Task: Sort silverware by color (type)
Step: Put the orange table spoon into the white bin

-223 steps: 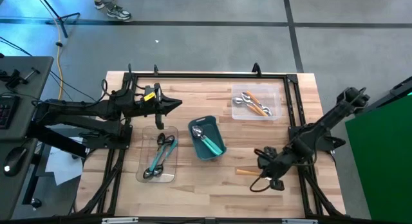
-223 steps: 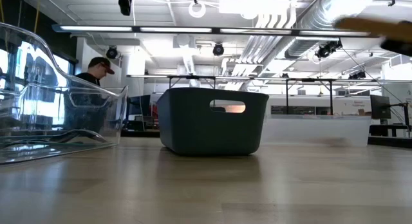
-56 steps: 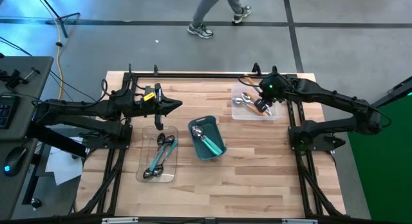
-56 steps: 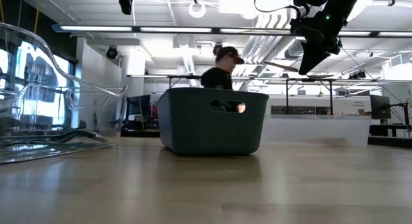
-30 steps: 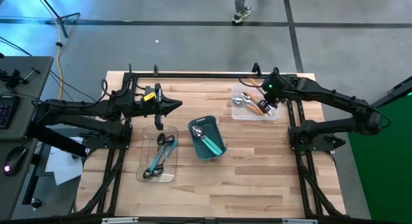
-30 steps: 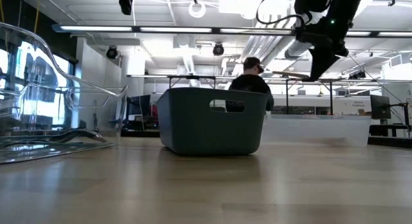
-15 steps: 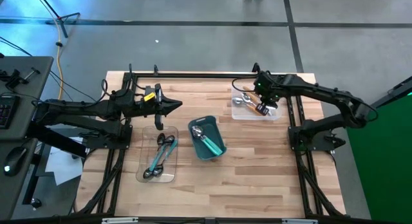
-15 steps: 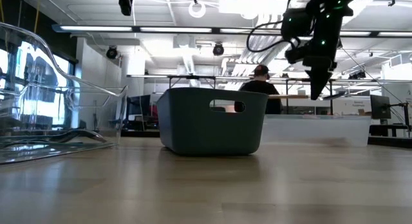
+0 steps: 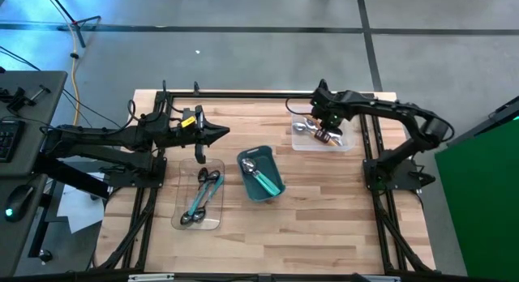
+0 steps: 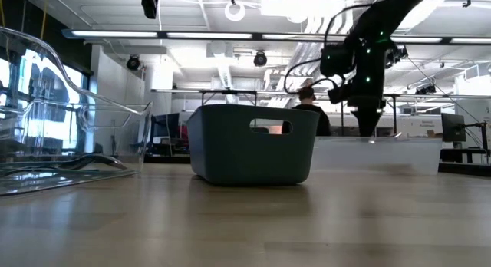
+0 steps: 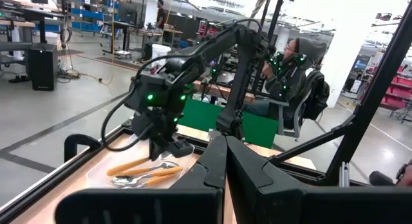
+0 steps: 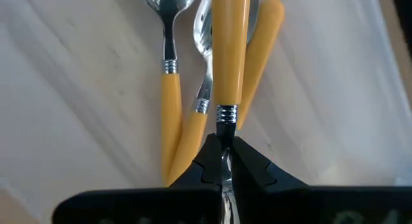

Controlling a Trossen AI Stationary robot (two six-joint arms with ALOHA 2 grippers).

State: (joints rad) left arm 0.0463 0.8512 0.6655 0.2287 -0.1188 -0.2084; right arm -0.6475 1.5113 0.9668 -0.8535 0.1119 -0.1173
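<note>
The right gripper [image 12: 223, 161] is hanging over the clear plastic tray [image 9: 302, 141] at the far right of the wooden bench [image 9: 268, 229], its fingers [image 12: 251, 165] clenched on the metal neck of an orange-handled spoon [image 12: 228, 50]. That spoon is pointing down into the tray, lying over three more orange-handled spoons with shiny bowls [image 12: 170, 108] already resting on the tray floor.

The left gripper [image 9: 220, 132] is waiting at the far left side of the bench, fingers [image 11: 212, 169] pressed together and holding nothing.

Near the middle of the bench, the teal rectangular bin [image 9: 246, 187] is holding a teal-handled spoon [image 9: 264, 181]. To its left, a second clear plastic tray [image 9: 183, 221] is carrying a teal-handled spoon [image 9: 198, 202] beside dark and silver ones [image 9: 212, 183].

In the low view, a person [image 10: 310, 113] is showing in the room behind the bin.
</note>
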